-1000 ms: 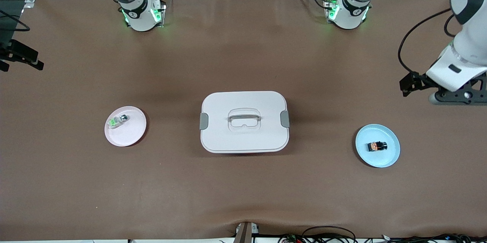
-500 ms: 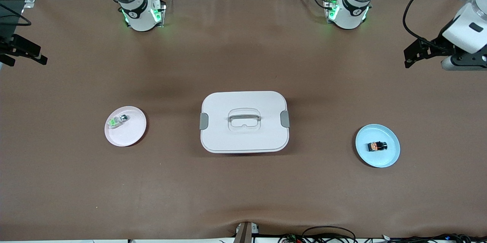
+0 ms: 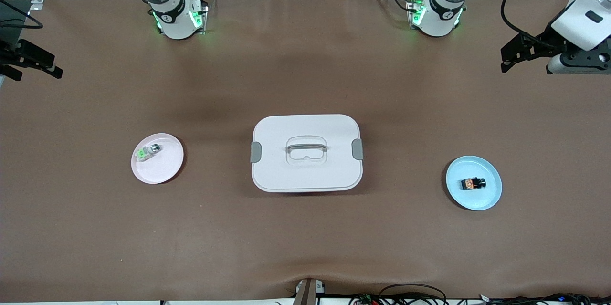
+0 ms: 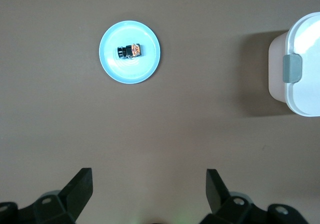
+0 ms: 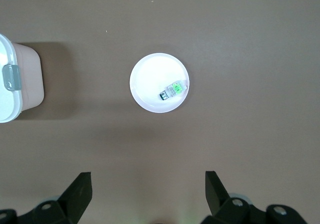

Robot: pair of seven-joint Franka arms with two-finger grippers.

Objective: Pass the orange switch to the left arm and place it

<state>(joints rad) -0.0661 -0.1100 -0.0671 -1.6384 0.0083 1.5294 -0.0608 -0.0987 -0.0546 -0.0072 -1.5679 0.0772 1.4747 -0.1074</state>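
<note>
The orange switch (image 3: 472,183) is a tiny black part with an orange face. It lies on a light blue plate (image 3: 491,196) toward the left arm's end of the table, and shows in the left wrist view (image 4: 129,50) on that plate (image 4: 150,67). The white box (image 3: 305,171) stands mid-table with its lid on. My left gripper (image 4: 149,189) is open and empty, high over bare table at that end (image 3: 578,62), well away from the switch. My right gripper (image 5: 148,189) is open and empty, high over the right arm's end (image 3: 28,59).
A pink plate (image 3: 164,170) with a green-and-silver switch (image 3: 147,151) lies toward the right arm's end, seen also in the right wrist view (image 5: 150,92). The box's grey-clipped ends show in both wrist views (image 4: 305,69) (image 5: 15,84). Brown table mat lies all around.
My left hand has drawn back toward the bases' side of the table, away from the blue plate. My right hand has shifted slightly the same way. The switches, plates and box have not moved.
</note>
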